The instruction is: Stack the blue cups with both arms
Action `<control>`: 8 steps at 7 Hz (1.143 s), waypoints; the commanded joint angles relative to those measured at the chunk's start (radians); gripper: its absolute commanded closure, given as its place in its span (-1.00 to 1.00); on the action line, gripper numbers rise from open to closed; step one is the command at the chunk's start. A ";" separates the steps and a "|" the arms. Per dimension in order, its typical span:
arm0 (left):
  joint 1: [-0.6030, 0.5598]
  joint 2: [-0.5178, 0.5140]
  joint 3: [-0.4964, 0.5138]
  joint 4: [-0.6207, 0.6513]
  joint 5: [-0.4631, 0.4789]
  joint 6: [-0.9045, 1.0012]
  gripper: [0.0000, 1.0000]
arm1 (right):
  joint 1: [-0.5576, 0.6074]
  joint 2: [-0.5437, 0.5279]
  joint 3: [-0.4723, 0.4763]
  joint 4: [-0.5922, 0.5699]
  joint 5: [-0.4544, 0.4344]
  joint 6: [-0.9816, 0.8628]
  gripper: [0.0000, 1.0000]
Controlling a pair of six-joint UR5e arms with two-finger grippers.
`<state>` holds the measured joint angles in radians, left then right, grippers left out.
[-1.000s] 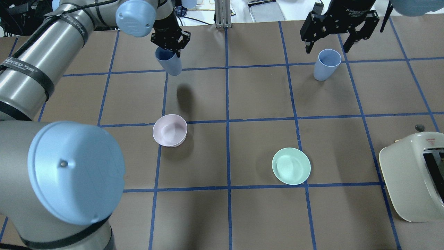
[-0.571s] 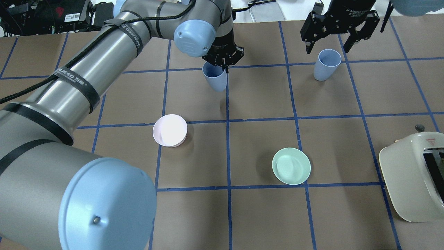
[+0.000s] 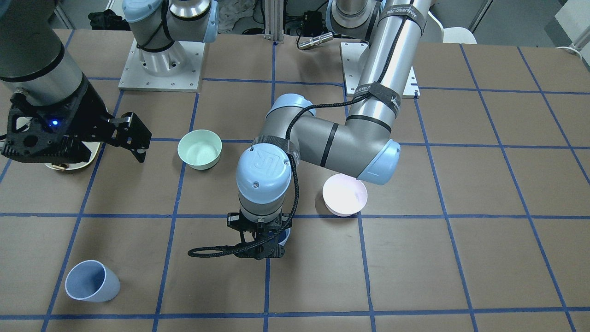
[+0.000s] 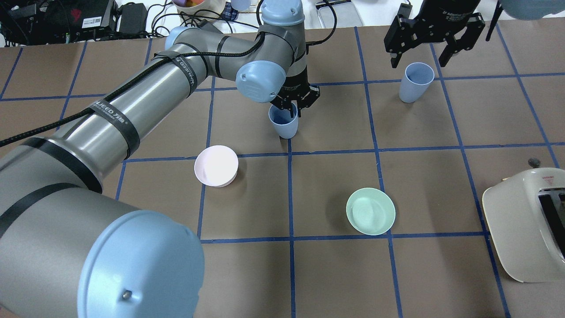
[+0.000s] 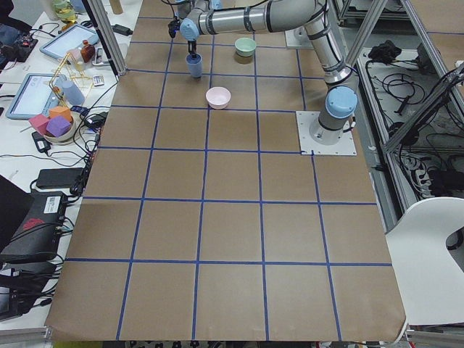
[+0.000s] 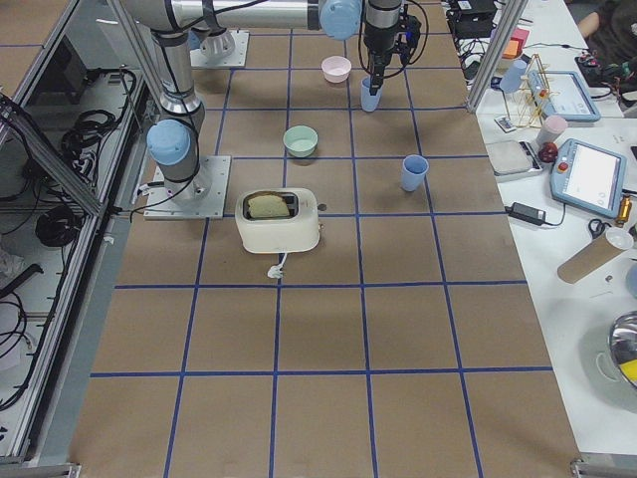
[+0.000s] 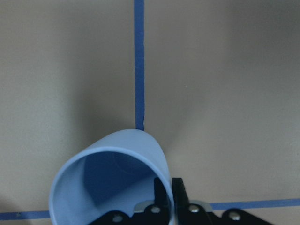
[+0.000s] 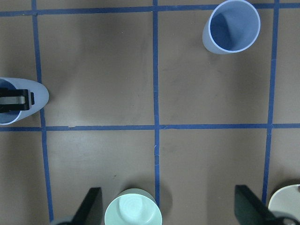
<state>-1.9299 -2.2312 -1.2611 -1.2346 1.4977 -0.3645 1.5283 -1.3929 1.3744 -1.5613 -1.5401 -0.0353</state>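
One blue cup (image 4: 284, 123) hangs upright in my left gripper (image 4: 295, 106), which is shut on its rim near the table's middle line. The left wrist view shows the cup (image 7: 112, 178) with its wall pinched between the fingers. I cannot tell whether its base touches the table. It shows as a sliver under the wrist in the front view (image 3: 285, 237). The second blue cup (image 4: 415, 82) stands upright at the far right; it also shows in the front view (image 3: 92, 281) and the right wrist view (image 8: 232, 26). My right gripper (image 4: 416, 57) is open and empty above it.
A pale pink bowl (image 4: 216, 165) stands left of centre and a mint-green bowl (image 4: 371, 211) right of centre, both nearer the robot than the cups. A cream toaster (image 4: 529, 221) sits at the right edge. Blue tape lines grid the brown table.
My left arm has carried its blue cup to the right and toward the robot, from the far left square to the middle line. The right gripper and its cup have not moved.
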 commanded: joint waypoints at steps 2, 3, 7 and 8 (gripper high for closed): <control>0.024 0.176 0.003 -0.221 -0.002 0.013 -1.00 | 0.000 0.000 0.000 0.000 0.000 0.000 -1.00; 0.064 0.287 0.002 -0.362 -0.004 0.082 -1.00 | -0.005 0.000 -0.002 -0.003 -0.002 -0.002 -1.00; 0.296 0.609 -0.203 -0.444 -0.001 0.338 -1.00 | -0.167 0.234 -0.064 -0.237 -0.031 -0.076 -1.00; 0.317 0.640 -0.243 -0.348 0.006 0.358 -1.00 | -0.237 0.324 -0.087 -0.335 -0.035 -0.139 -1.00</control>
<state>-1.6578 -1.6485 -1.4447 -1.6663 1.4977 -0.0534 1.3582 -1.1839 1.3150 -1.7807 -1.5666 -0.1146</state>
